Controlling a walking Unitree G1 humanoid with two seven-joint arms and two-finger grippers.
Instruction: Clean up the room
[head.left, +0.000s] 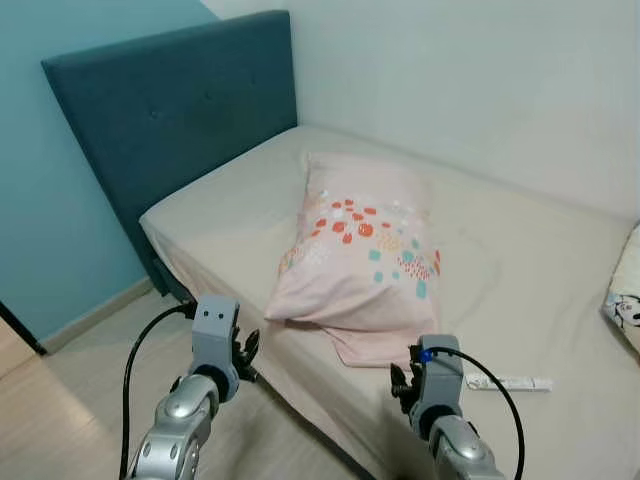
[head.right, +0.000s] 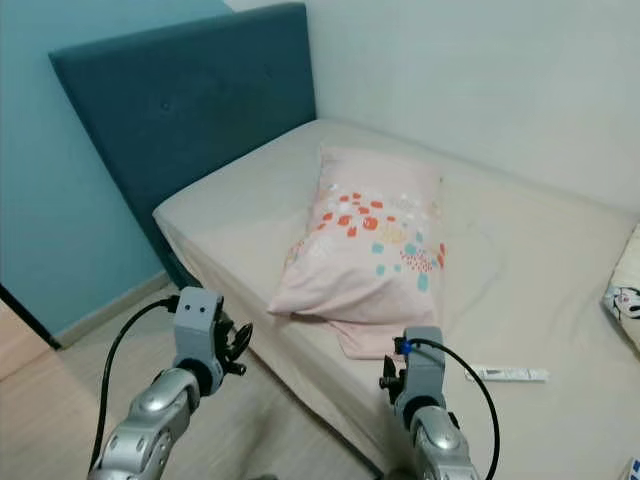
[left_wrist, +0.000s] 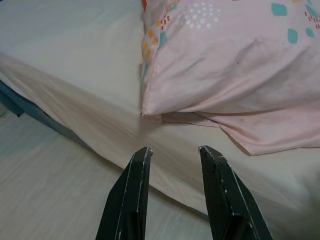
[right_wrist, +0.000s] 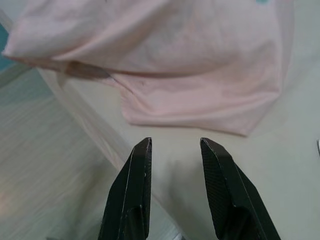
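Straight ahead, both silver arms are raised with bent elbows toward the near edge of the bed (head.left: 520, 290), each trailing a black cable. The left gripper (left_wrist: 172, 152) hangs over the pale wood-grain floor (head.left: 70, 400) just short of the mattress edge, its wrist block upright; its two long black fingers stand apart, jaws released, nothing between them. They point at the near corner of the pillow (head.left: 365, 250). The right gripper (right_wrist: 172, 145) hovers over the bed's edge, jaws likewise released and empty, aimed at the loose flap of the pillowcase (the open end, lying flat on the sheet).

That pillow lies near the middle of the bed, lengthwise from the wall side toward the robot. Its case is soft pink cotton, creased, printed with red, orange, teal and white dots across its middle. It is plump, with a sagging near end.

Under it is a smooth beige fitted sheet, slightly wrinkled. A padded teal headboard (head.left: 170, 110) with tufted buttons stands at the bed's left end, against a lighter teal wall (head.left: 50, 220). To the right of the right arm, a slim white stick-shaped thing (head.left: 508, 382) lies on the sheet. A second, pale cushion (head.left: 625, 300) with a cartoon print pokes in at the right edge.
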